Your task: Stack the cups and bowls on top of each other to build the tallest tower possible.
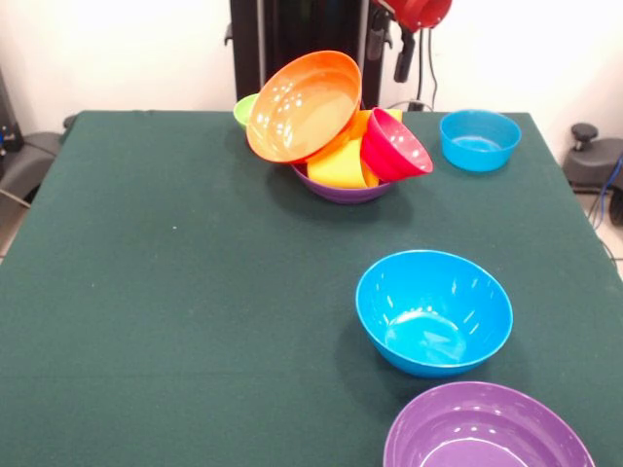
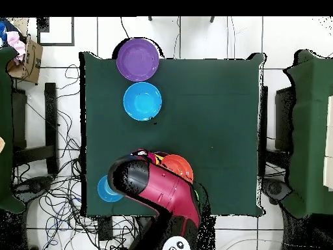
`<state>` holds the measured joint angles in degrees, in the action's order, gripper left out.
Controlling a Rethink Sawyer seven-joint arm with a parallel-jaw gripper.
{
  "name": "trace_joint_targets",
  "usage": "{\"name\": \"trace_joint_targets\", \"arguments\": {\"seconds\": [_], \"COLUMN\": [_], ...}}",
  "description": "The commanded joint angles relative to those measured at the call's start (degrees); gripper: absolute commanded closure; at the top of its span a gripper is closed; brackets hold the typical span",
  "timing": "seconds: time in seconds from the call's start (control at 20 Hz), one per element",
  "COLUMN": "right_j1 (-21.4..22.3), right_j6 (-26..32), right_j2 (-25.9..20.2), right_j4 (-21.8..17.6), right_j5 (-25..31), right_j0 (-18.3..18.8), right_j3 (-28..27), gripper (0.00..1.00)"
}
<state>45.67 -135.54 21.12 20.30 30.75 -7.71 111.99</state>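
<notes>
Leaning tower (image 1: 336, 136) sits below the raised hand (image 1: 404, 63).

No text, label, brand, number or sign can be read on anything in either view.

The front view looks low across the green bench (image 1: 146, 292), close in; the overhead view looks straight down from high up. Both share the benchtop.
</notes>
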Motion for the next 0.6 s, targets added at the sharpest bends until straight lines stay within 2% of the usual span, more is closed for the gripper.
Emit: {"name": "trace_joint_targets", "arguments": {"seconds": [0.05, 0.35, 0.6], "right_j1": [-2.62, -5.29, -4.74], "right_j6": [-7.25, -5.33, -3.98], "right_j2": [-4.91, -9.11, -9.62], "right_j4": [0.60, 1.78, 0.59], "right_j5": [3.79, -2.04, 1.72], "right_j0": [1.61, 3.93, 5.22], "right_j3": [-3.65, -6.04, -10.03], "gripper": [0.00, 0.00, 0.00]}}
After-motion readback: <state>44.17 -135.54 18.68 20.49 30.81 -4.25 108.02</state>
